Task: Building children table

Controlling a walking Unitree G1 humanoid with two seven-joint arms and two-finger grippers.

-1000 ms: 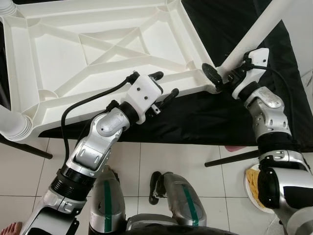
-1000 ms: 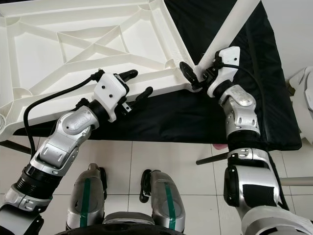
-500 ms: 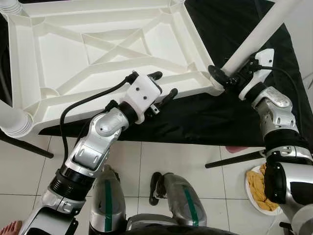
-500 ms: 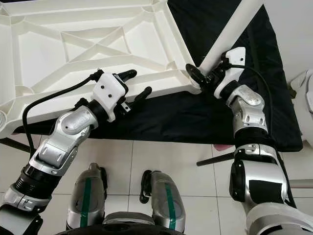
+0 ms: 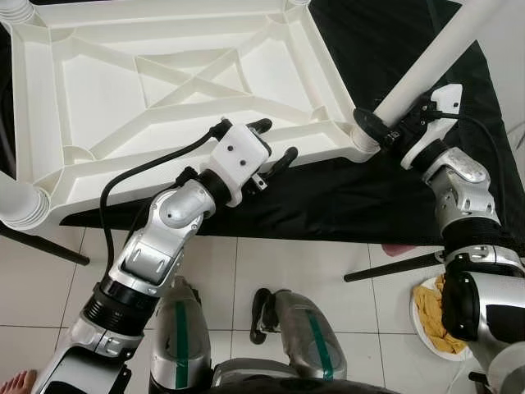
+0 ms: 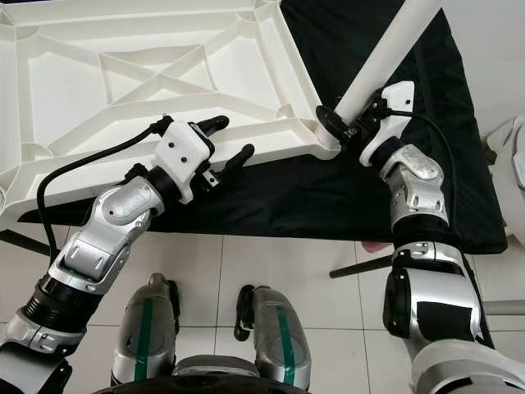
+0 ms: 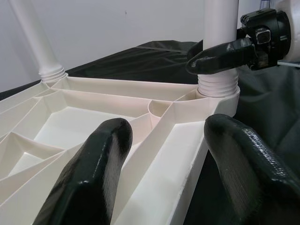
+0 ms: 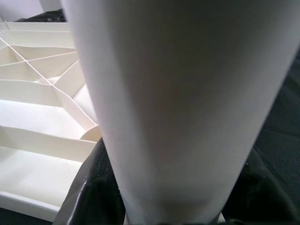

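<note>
**Inspector:** Eye views first. Where is the work piece?

**Assistant:** The white tabletop [image 5: 189, 90] lies upside down, ribs showing, on a black cloth [image 5: 385, 189] over the surface. The left gripper [image 5: 273, 144] sits at the near rim, jaws released, one finger on each side of the rim. The right gripper [image 6: 344, 130] is clenched on the white leg [image 6: 385, 53] just above its base, at the near right corner socket. A yellow rag [image 5: 433, 316] lies on a plate on the tiled floor [image 5: 287, 263].

**Inspector:** Left wrist view?

**Assistant:** Its two black fingers [image 7: 89, 178] stand apart, straddling the rim. Beyond them the leg's threaded end [image 7: 218, 86] sits in the corner socket, with a finger of the right gripper pressed against it. A second leg [image 7: 37, 42] stands at the far corner.

**Inspector:** Right wrist view?

**Assistant:** The leg runs close before the camera, dark fingers [image 8: 93, 187] either side of it, the ribbed underside behind.
</note>
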